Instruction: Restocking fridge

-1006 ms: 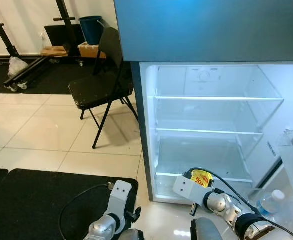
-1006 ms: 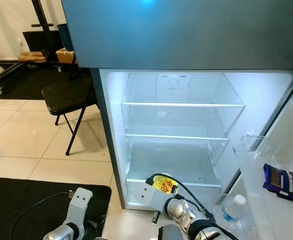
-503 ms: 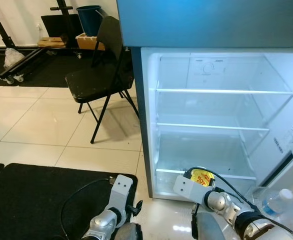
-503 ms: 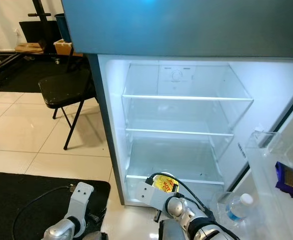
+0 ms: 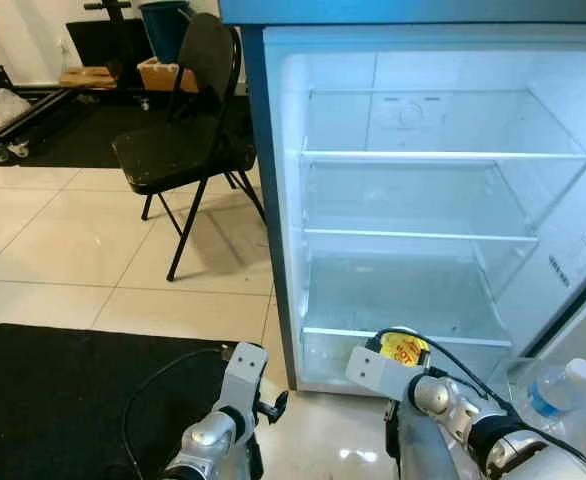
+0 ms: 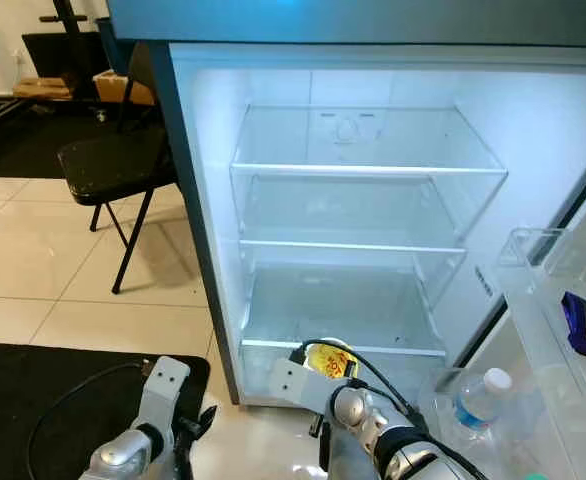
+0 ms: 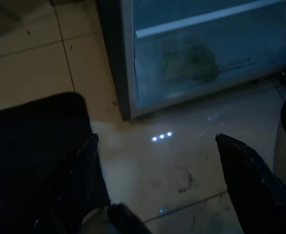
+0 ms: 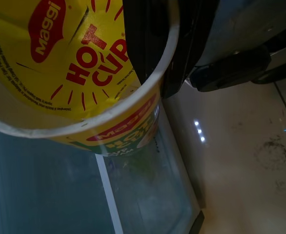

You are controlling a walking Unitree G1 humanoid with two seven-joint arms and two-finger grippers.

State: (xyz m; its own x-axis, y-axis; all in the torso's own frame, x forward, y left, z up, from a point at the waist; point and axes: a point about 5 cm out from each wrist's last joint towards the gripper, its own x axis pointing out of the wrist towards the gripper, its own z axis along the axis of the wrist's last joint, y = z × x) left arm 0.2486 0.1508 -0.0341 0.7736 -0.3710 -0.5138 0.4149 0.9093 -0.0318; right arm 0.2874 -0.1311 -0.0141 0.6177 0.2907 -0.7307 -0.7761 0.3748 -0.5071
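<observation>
While the fridge (image 5: 273,250) stands open with its shelves bare, a yellow noodle cup (image 5: 404,352) is held low at the front of the bottom shelf (image 5: 403,340) by the right gripper (image 5: 398,365), whose fingers (image 8: 148,44) are clamped on the cup's rim. The left gripper (image 7: 157,185) hangs over the floor by the black mat (image 5: 73,400), its fingers spread and holding nothing. A water bottle (image 5: 555,388) is seen in the door rack. A rim-only grip is judged weak: the cup could be caught on the shelf edge, tipped or dropped.

Yellow cup (image 8: 79,83) lid reads "Maggi" – "HOT CUP"
</observation>
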